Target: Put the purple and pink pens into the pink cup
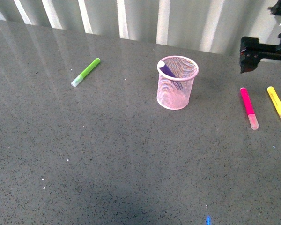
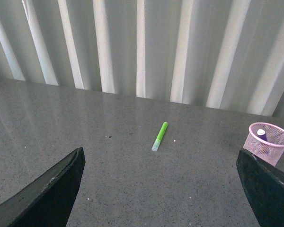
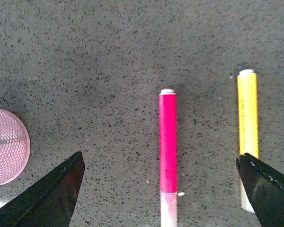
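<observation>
The pink mesh cup (image 1: 177, 82) stands upright mid-table with the purple pen (image 1: 167, 70) leaning inside it. Both also show in the left wrist view, the cup (image 2: 267, 142) with the pen (image 2: 261, 134) in it. The pink pen (image 1: 248, 107) lies flat on the table to the right of the cup. My right gripper (image 1: 257, 52) hovers open above and behind it. In the right wrist view the pink pen (image 3: 168, 142) lies between the open fingers (image 3: 57, 194), with the cup's edge (image 3: 7, 144) at one side. My left gripper (image 2: 163, 208) is open and empty.
A yellow marker (image 1: 278, 106) lies just right of the pink pen, also in the right wrist view (image 3: 247, 123). A lime green marker (image 1: 85, 71) lies far left of the cup, also in the left wrist view (image 2: 159, 136). A corrugated wall (image 1: 131, 18) backs the grey table (image 1: 107, 154).
</observation>
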